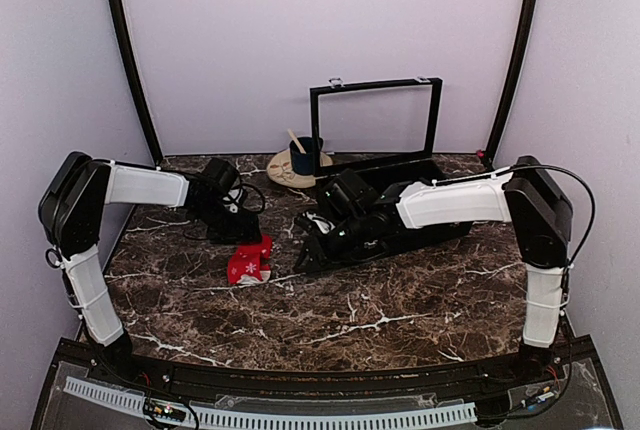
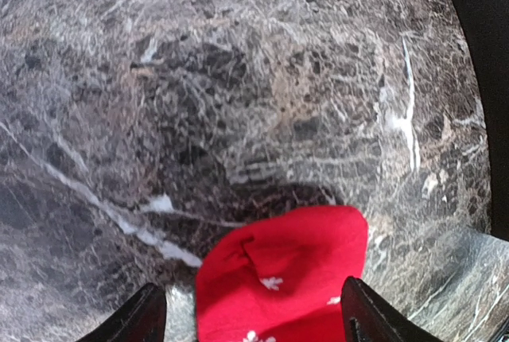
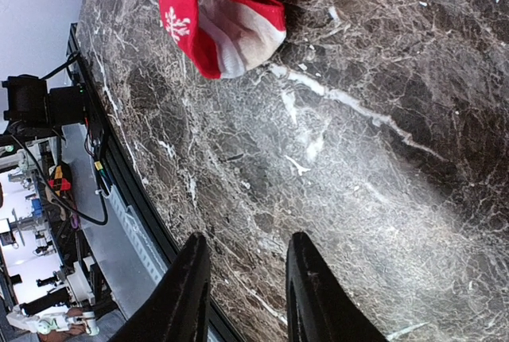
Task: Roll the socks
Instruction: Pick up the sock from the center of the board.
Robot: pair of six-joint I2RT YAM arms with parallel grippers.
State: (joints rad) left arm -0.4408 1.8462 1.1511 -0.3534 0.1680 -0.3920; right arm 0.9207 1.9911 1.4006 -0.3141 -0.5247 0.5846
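Observation:
The socks [image 1: 250, 261] lie as a small red bundle with white snowflake marks on the dark marble table [image 1: 380, 300], left of centre. My left gripper [image 1: 246, 237] hangs right over them. In the left wrist view its jaws are open and straddle the red fabric [image 2: 285, 278], and the left fingertip [image 2: 145, 314] is clear of it. My right gripper [image 1: 305, 253] sits low just right of the socks. Its jaws are partly open with only bare marble between them [image 3: 242, 240]. The socks' white-lined cuff [image 3: 219, 20] faces it from a short way off.
A black box [image 1: 400, 212] lies behind the right arm, its open lid frame [image 1: 375, 120] standing upright at the back. A dark blue mug [image 1: 305, 156] on a beige saucer [image 1: 283, 172] is at the back centre. The table's near edge [image 3: 139, 199] runs well away from the right fingers.

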